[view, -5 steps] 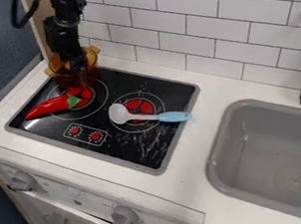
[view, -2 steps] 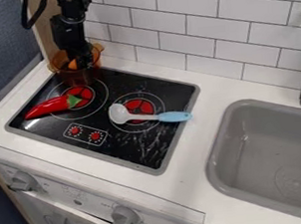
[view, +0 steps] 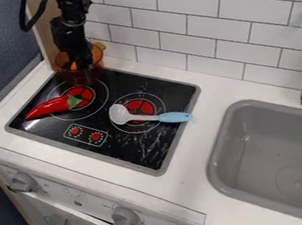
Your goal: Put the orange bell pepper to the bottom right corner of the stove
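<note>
Orange, the mostly hidden bell pepper [view: 73, 66] shows as a small patch in the amber pot [view: 97, 55], beside the lowered gripper [view: 82, 67], whose opening and grip I cannot tell.

You have no legible words, labels, brands or numbers here. On the black stovetop [view: 126, 147], nearer the camera than your pincer [view: 80, 66], small white marks ring two red printed dials [view: 75, 131]. Farther from your pincer in that direction, the front panel [view: 99, 206] bears faint print between its grey knobs [view: 125, 218], too small to read.
</note>
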You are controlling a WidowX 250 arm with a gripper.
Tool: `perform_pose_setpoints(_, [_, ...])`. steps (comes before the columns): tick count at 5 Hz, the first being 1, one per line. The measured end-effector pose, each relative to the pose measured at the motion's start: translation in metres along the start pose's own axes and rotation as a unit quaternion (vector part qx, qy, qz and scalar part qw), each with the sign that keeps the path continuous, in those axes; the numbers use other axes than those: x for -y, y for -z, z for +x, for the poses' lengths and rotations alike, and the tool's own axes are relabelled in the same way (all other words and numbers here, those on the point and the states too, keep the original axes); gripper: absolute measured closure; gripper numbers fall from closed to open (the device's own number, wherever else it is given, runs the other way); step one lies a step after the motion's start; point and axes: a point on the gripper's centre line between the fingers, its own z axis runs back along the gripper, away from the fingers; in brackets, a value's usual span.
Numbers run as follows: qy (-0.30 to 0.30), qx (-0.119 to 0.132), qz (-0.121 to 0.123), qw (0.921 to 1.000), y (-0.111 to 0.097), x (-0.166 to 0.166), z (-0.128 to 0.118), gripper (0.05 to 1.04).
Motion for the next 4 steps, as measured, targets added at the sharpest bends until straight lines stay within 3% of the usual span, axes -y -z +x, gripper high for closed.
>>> perform_pose_setpoints(2, [-0.014, -0.018, 0.019, 0.9996, -0.021, -0.005, 0.006, 0.545])
perform_pose_setpoints(4, [-0.032, -0.080, 0.019, 0.9961, -0.084, 0.001, 0.015, 0.545])
